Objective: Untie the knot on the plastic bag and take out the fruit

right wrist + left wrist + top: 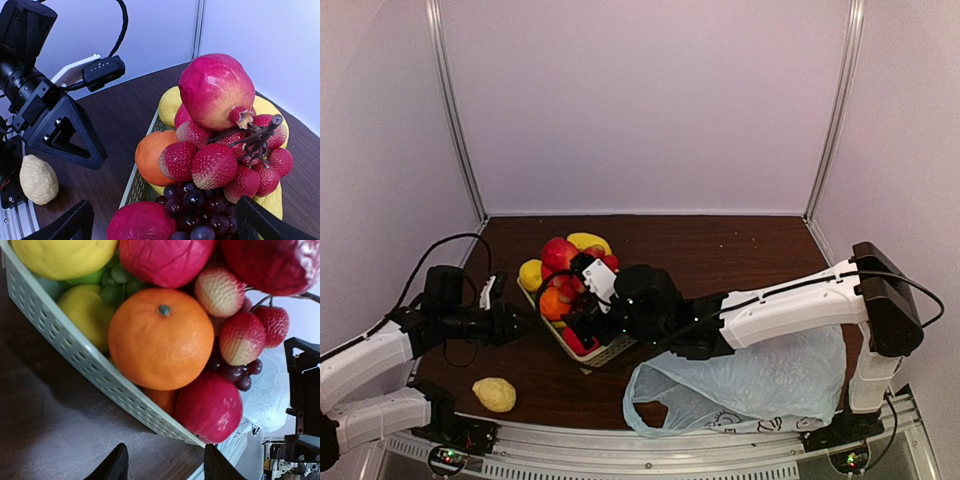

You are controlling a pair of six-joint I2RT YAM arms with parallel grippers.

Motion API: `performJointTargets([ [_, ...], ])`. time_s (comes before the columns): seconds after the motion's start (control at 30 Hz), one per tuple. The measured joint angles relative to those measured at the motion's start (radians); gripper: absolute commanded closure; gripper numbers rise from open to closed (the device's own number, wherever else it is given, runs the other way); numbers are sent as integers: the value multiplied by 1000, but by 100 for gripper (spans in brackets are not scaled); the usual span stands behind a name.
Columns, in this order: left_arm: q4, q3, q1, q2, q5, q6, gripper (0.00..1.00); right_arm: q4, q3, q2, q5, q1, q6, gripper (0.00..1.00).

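Note:
The pale blue plastic bag [760,380] lies slack and flat on the table at the front right, one loop handle [638,400] open; no knot shows. The fruit is heaped in a pale basket [605,352]: orange [160,337], pomegranate [215,90], lychee bunch [215,165], dark grapes [200,200], smooth yellow fruit [588,241]. A lumpy yellow lemon-like fruit [494,394] lies alone on the table. My right gripper [165,230] is open just above the heap, empty. My left gripper [167,467] is open beside the basket's left wall [75,347], empty.
The booth's pale walls close in the table at back and sides. A metal rail [650,460] runs along the near edge. The right arm [790,300] stretches over the bag towards the basket. The left gripper [65,132] shows close in the right wrist view.

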Motion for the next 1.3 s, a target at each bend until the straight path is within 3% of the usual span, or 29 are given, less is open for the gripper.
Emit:
performJointTargets([
  [0.43,-122,-3,-17,-27,-164,-8,43,-70,-38,-57,-72,77,64,4],
  [0.63,-192,55,-14,-27,-227,-10,23,-76,42,11,-171,174,98,8],
  [0.73,-277,112,-2,-32,-311,-22,17,-62,74,46,-205,198,122,8],
  [1.03,-619,225,-1,-39,-513,-95,16,-82,66,34,-113,186,168,7],
  [1.3,-872,272,-103,46,-568,-136,16,-112,-121,-185,-5,98,212,6],
])
